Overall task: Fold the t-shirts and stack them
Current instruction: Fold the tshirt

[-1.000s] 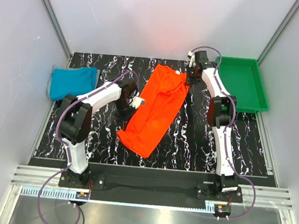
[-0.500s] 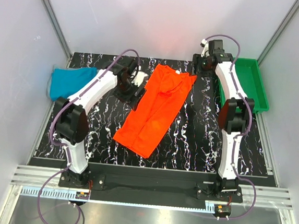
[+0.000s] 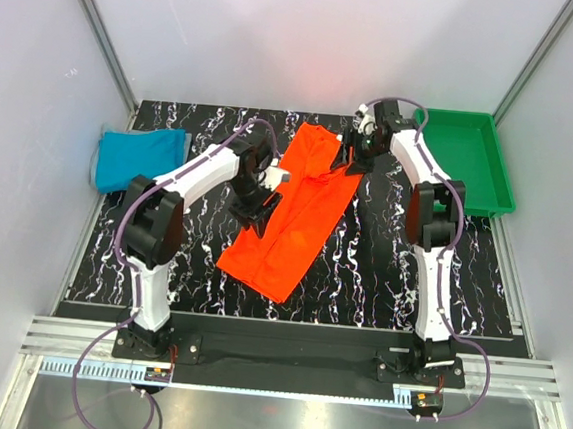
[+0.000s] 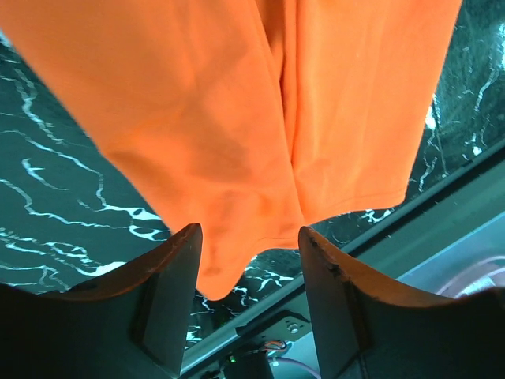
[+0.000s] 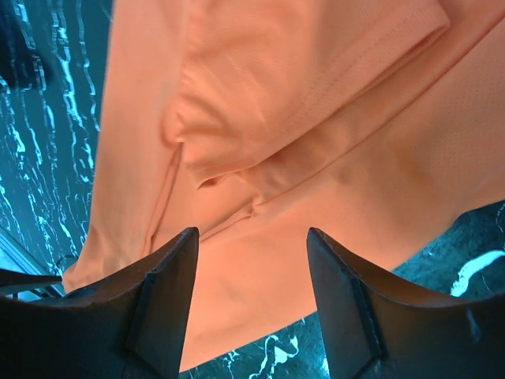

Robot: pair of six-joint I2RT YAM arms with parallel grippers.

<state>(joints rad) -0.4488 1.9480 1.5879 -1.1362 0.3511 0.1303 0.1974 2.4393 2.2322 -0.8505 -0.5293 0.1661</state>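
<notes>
The orange-red t-shirt point(image 3: 302, 206) lies folded lengthwise into a long strip on the black marbled table, running from the far middle to the near left. My left gripper point(image 3: 260, 204) is open and empty over its left edge; the left wrist view shows the shirt point(image 4: 260, 118) between the fingers point(image 4: 170, 292). My right gripper point(image 3: 352, 158) is open and empty over the shirt's far right corner; the right wrist view shows folded cloth point(image 5: 300, 158) below it. The teal-blue t-shirt point(image 3: 141, 157) lies folded at the far left.
A rigid green tray point(image 3: 490, 182) stands at the far right of the table. White enclosure walls stand on three sides. A metal rail runs along the near edge point(image 3: 277, 326).
My left gripper has moved a little way along the shirt's left edge. My right gripper has come from the far right back over the shirt's top corner.
</notes>
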